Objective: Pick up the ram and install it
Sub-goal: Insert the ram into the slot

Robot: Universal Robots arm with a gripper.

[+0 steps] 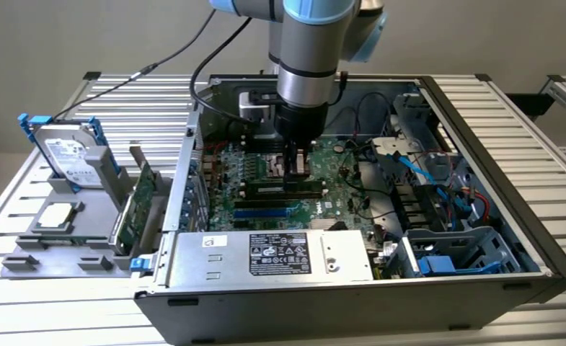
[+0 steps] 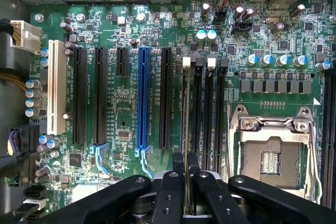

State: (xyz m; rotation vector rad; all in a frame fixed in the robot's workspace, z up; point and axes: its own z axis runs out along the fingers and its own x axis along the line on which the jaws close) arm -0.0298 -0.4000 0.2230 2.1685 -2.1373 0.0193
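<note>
The ram shows edge-on as a thin line in the wrist view. It runs along the memory slot closest to the expansion slots, ending by a white latch. My gripper is shut on it, one black finger on each side. In the exterior view the gripper reaches straight down into the open computer case. The ram lies level under it as a dark stick just above the motherboard. Whether it touches the slot I cannot tell.
The empty CPU socket lies beside the memory slots. Cables and a drive cage fill the case at the exterior view's right, the power supply the front. Outside, a fixture holds a green expansion card and a hard drive.
</note>
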